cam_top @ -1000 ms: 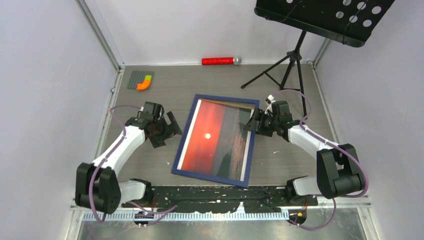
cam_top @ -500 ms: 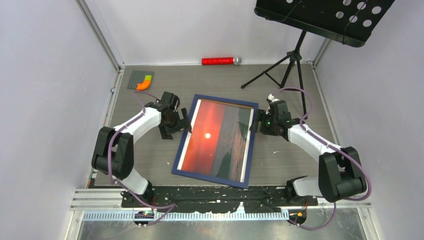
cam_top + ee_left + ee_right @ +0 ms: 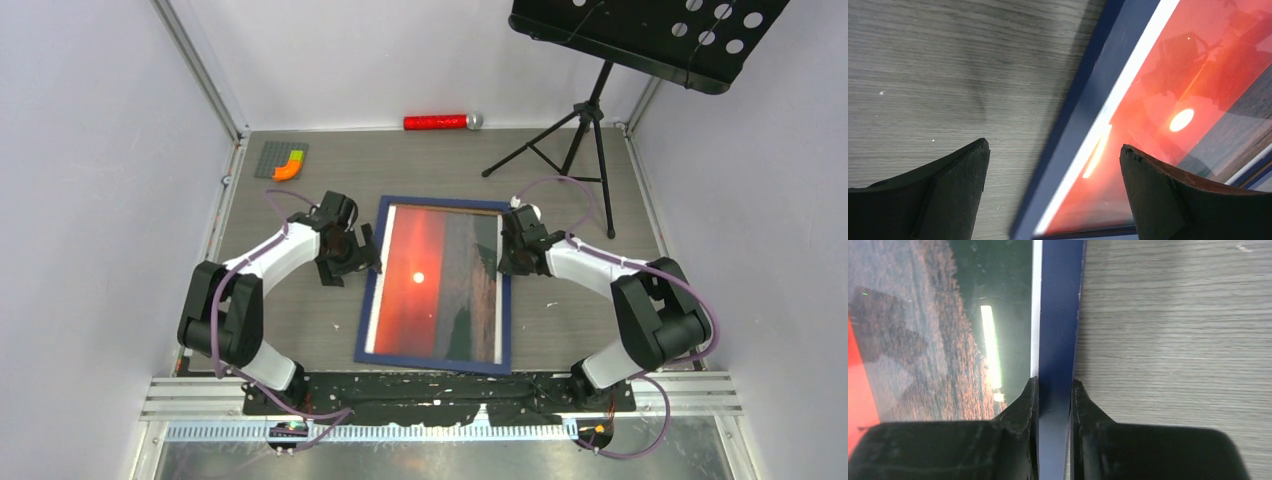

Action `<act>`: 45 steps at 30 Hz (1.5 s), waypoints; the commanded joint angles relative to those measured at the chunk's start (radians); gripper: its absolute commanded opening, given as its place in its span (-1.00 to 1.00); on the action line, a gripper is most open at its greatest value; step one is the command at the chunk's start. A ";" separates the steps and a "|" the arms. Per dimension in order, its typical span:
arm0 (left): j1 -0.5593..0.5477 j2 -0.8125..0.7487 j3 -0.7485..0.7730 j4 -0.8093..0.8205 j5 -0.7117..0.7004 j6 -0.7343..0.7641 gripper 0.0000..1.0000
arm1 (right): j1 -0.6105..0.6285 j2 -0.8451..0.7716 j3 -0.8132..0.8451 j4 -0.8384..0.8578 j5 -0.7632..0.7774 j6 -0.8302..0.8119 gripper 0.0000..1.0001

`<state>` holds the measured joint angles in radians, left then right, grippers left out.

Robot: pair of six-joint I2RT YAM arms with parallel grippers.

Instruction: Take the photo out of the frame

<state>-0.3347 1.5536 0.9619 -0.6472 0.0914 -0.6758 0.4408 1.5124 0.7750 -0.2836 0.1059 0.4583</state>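
Note:
The dark blue frame point(image 3: 505, 330) lies flat in the middle of the table. Inside it sits the photo point(image 3: 430, 300), a red-orange sunset with a small bright sun and dark bands on its right. My right gripper point(image 3: 503, 258) is shut on the frame's right rail point(image 3: 1060, 300), one finger on the photo side and one on the table side point(image 3: 1054, 382). My left gripper point(image 3: 358, 258) is open above the frame's left rail point(image 3: 1098, 100). One of its fingers is over the table and the other over the photo point(image 3: 1168, 75), and it holds nothing point(image 3: 1054, 150).
A red cylinder with a silver end point(image 3: 440, 122) lies by the back wall. A grey baseplate with an orange and green piece point(image 3: 283, 160) sits at the back left. A black music stand's tripod point(image 3: 590, 120) stands at the back right, its desk point(image 3: 640, 35) overhanging. Walls close both sides.
My right gripper has shut on the frame's right rail. The frame has turned and now lies straighter on the table. My left arm came down a little at the left rail.

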 commanded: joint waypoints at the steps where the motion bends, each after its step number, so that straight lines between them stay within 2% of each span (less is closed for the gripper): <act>1: -0.003 -0.067 -0.013 0.021 -0.008 -0.006 0.99 | 0.010 -0.048 0.071 -0.039 0.085 -0.064 -0.89; 4: -0.003 -0.092 -0.019 0.021 0.000 -0.009 0.99 | -0.020 -0.147 0.084 -0.077 0.066 -0.096 -0.90; 8: -0.003 -0.114 -0.032 0.028 -0.002 -0.013 0.99 | -0.167 -0.269 0.049 -0.072 -0.121 -0.117 -0.90; 16: -0.010 -0.087 -0.012 0.025 0.031 -0.008 0.99 | -0.366 -0.332 0.043 -0.168 -0.208 -0.254 -0.90; 19: -0.040 -0.051 0.008 0.022 0.035 0.004 0.99 | -0.399 -0.313 0.056 -0.223 -0.142 -0.284 -0.90; 23: -0.097 0.022 0.054 0.001 0.014 0.016 0.99 | -0.476 -0.313 0.065 -0.221 -0.146 -0.282 -0.90; 28: -0.166 0.121 0.150 -0.035 -0.030 0.012 0.99 | -0.483 -0.260 0.082 -0.241 0.071 -0.329 -0.90; 31: -0.192 0.178 0.202 -0.052 -0.037 0.008 0.98 | -0.484 -0.195 0.081 -0.203 0.139 -0.339 -0.88; 32: -0.197 0.192 0.215 -0.063 -0.047 0.008 0.92 | -0.484 -0.165 0.088 -0.199 0.160 -0.339 -0.86; 34: -0.204 0.213 0.235 -0.093 -0.081 -0.001 0.85 | -0.485 -0.129 0.106 -0.195 0.188 -0.340 -0.65; 35: -0.205 0.214 0.240 -0.107 -0.083 -0.005 0.86 | -0.484 -0.121 0.118 -0.197 0.196 -0.340 -0.28; 37: -0.203 0.193 0.219 -0.107 -0.118 -0.016 0.94 | -0.479 -0.127 0.124 -0.195 0.182 -0.347 0.19; 39: -0.201 0.136 0.173 -0.072 -0.105 -0.029 0.99 | -0.450 -0.173 0.115 -0.180 0.159 -0.364 0.45; 41: -0.192 0.063 0.126 -0.036 -0.096 -0.042 0.99 | -0.379 -0.236 0.122 -0.186 0.153 -0.361 0.60; 42: -0.182 0.031 0.104 -0.030 -0.096 -0.050 0.99 | -0.354 -0.275 0.128 -0.199 0.156 -0.356 0.63; 44: -0.153 -0.031 0.061 -0.024 -0.096 -0.065 0.99 | -0.219 -0.322 0.140 -0.186 0.151 -0.344 0.67; 45: -0.129 -0.064 0.025 -0.021 -0.096 -0.073 0.99 | -0.183 -0.330 0.141 -0.171 0.102 -0.342 0.68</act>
<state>-0.5220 1.6348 1.0569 -0.6991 0.0151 -0.7071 0.0963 1.2865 0.8532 -0.5125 0.2619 0.1085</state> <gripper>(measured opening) 0.994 0.831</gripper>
